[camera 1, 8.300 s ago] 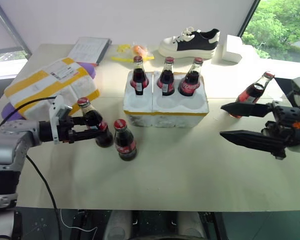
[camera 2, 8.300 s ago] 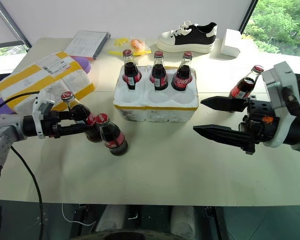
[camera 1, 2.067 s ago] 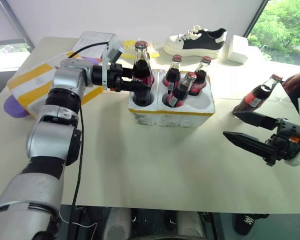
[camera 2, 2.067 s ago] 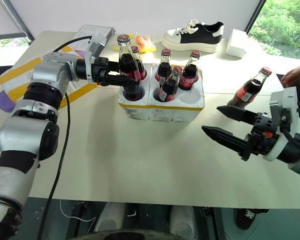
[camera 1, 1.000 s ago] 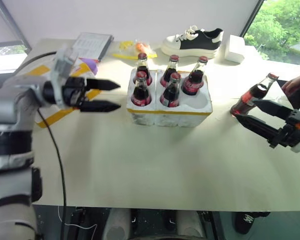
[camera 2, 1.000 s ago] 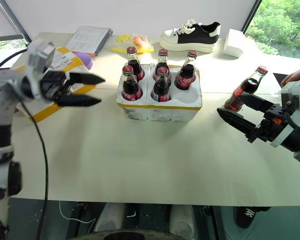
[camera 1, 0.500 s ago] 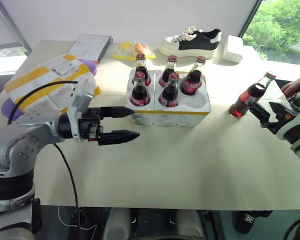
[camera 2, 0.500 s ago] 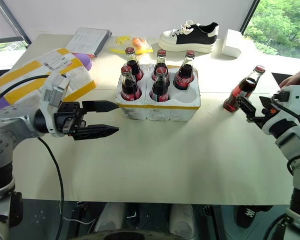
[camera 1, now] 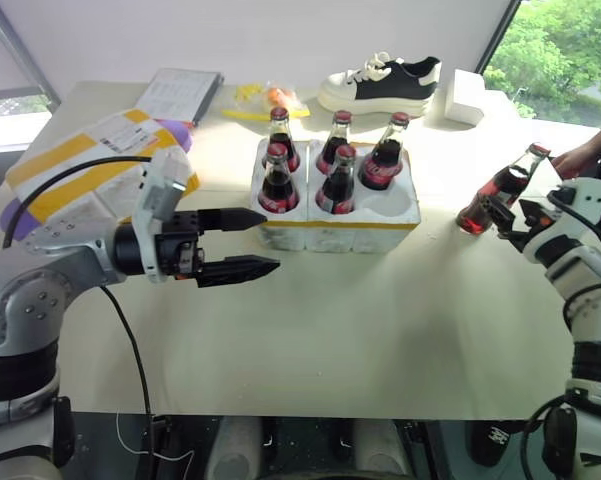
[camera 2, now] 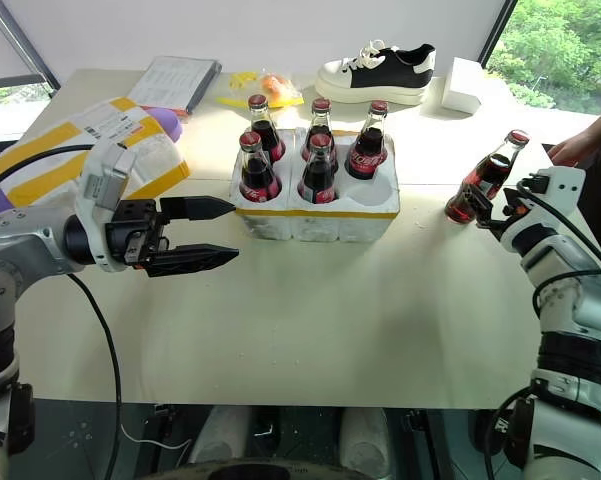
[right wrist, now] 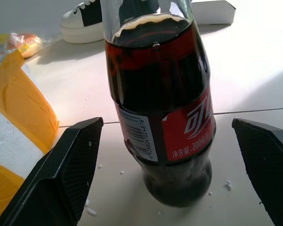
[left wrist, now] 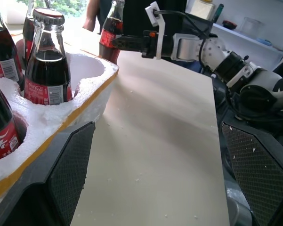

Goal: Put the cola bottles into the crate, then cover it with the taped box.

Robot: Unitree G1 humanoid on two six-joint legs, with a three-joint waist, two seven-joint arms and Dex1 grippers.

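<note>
White foam crate [camera 1: 335, 215] sits at centre frame on the table [camera 1: 360, 320], five cola bottles [camera 1: 337, 180] standing in its wells. The sixth bottle [camera 1: 500, 190] stands at right, between the wide-apart fingers of the right gripper [camera 1: 502, 215], apparently not yet touched. Left gripper [camera 1: 252, 243] hovers empty, fingers spread, just left of the crate. Taped box [camera 1: 90, 170] lies at upper left.

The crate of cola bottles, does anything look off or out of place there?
One thing stands out: the crate holds five cola bottles and its front right well is empty. The sixth bottle stands apart on the table at the right, between the open jaws of the right gripper. White foam crumbs speckle the table.
</note>
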